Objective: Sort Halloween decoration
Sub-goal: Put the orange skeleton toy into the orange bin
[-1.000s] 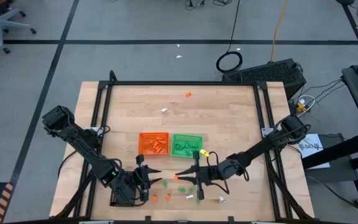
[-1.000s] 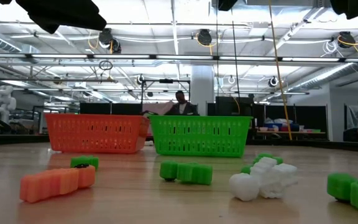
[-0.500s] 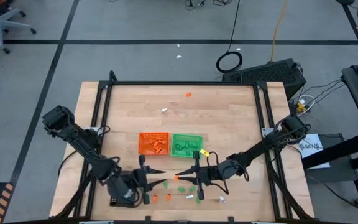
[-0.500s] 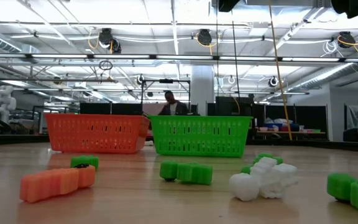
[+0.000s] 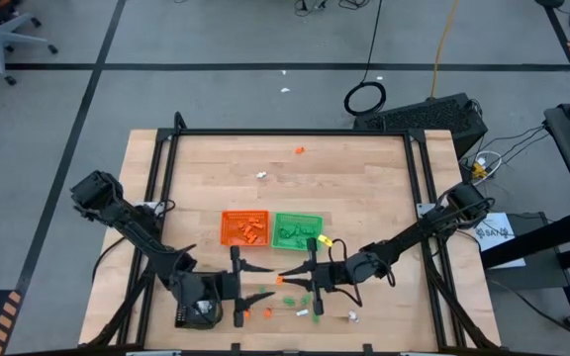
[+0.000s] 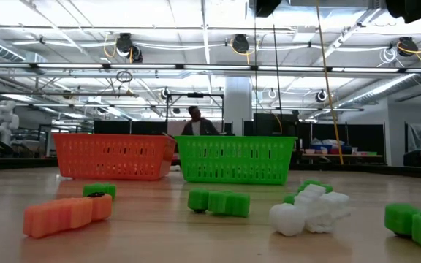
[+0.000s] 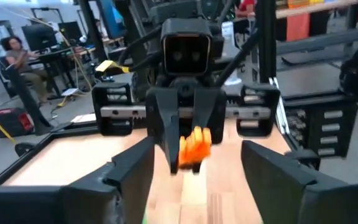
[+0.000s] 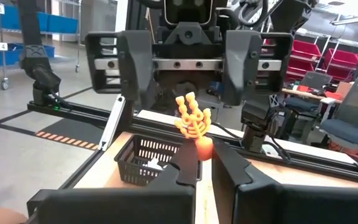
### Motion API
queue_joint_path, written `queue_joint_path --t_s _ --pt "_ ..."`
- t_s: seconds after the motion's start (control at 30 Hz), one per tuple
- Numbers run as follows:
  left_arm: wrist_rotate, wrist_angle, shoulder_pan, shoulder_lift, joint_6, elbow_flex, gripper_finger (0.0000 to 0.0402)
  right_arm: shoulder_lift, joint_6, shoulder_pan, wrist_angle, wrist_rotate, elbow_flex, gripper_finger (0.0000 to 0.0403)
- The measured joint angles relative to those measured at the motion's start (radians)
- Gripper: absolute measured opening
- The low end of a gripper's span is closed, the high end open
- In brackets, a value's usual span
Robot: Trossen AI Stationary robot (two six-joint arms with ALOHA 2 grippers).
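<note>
An orange hand-shaped trinket [image 8: 194, 124] of the Halloween decoration sits in my right gripper [image 5: 283, 281], which is shut on it above the table's near middle. My left gripper [image 5: 268, 280] faces it from the table's left, open. Its fingers stand wide on either side of the trinket, just short of it and touching nothing. More orange, green and white trinkets [image 6: 218, 201] lie on the wood near the front edge. The orange tray [image 5: 244, 228] and green tray [image 5: 297, 229] stand side by side at mid-table. My right gripper pinches the trinket's short stub end [image 8: 202, 150] between its two fingertips. The fingers lie level and point toward the table's left. The trinket stands upright above the fingertips, its spread prongs [image 8: 190, 111] up, lifted clear of the table.
A black tray [image 5: 191, 311] sits at the near left beside my left arm. Single trinkets lie far out on the table, one orange [image 5: 300, 150] and one white [image 5: 262, 175]. People stand in the room beyond the trays.
My left gripper has risen a little and moved toward the table's right, up to the right gripper. Its wrist has turned, and its fingers have opened wider. The right gripper has kept still with the orange trinket.
</note>
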Motion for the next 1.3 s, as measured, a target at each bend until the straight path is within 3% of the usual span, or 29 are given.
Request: queue_joint_path --t_s 0.17,0.37,0.9,1.3 --pt "0.013 0.064 0.037 0.039 0.001 0.0 0.0254 0.0 0.01 -0.012 0.0 -0.001 0.0 0.0004" --pt "0.064 0.08 0.059 0.043 0.002 0.0 0.023 0.0 0.011 -0.017 0.0 -0.001 0.0 0.0004" --pt "0.064 0.055 0.063 0.043 0.052 0.0 0.0017 0.0 0.007 -0.018 -0.007 -0.004 -0.001 0.0009" --pt "0.029 0.004 0.042 0.009 0.056 0.0 0.0023 0.0 0.044 -0.018 -0.126 0.028 -0.001 0.0113"
